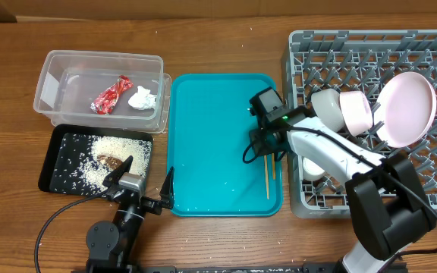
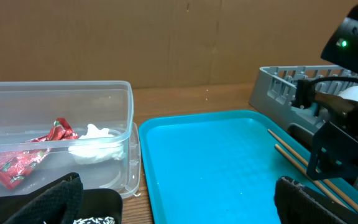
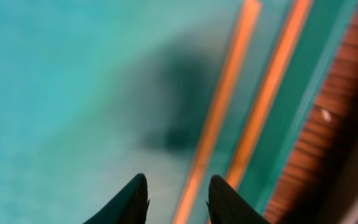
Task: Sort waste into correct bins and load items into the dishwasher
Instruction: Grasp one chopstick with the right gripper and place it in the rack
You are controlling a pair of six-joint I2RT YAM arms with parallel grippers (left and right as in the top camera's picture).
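R pincer [image 3: 178,182] hangs over tray [image 3: 55,93], jaws astride one chopstick [image 3: 221,112].

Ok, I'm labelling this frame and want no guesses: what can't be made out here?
- Chopsticks: top ends hidden under the right gripper overhead; blurred in the right wrist view.
- White cup: partly covered by the right arm overhead.
- Brown lump among the rice: too small overhead to identify.
- Dish rack: right side cut by the overhead frame edge.
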